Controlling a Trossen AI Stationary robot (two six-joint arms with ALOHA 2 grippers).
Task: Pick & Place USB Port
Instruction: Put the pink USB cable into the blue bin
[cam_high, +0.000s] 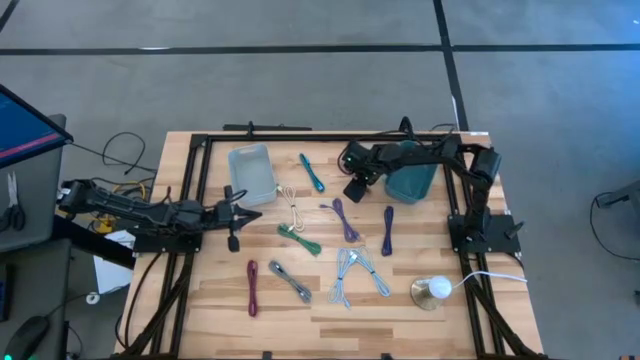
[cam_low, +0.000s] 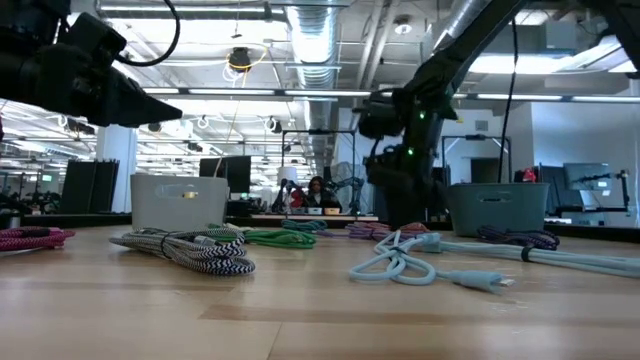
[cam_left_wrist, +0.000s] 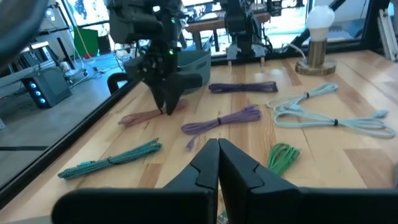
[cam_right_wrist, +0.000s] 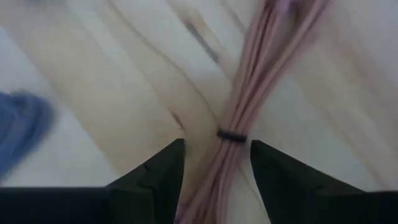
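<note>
Pink cable, bundled and cinched by a dark tie, was seen closest to the right wrist camera, lying flat on the desk. It was straddled by the right end effector, whose fingers stood apart on either side of the bundle without being closed on it. Both ends of the bundle were cut off, so no plug could be made out. A blurred blue shape beside it could not be identified.

From above, the pink cable was hidden beneath that end effector, which was held near the far edge of the desk, just beside a teal bin. The left end effector was found hovering toward the left edge of the desk, its fingers pressed together with nothing held. A green cable was partly cut off behind one of its fingers. At desk level, a striped cable and a pale blue cable were seen in front.
</note>
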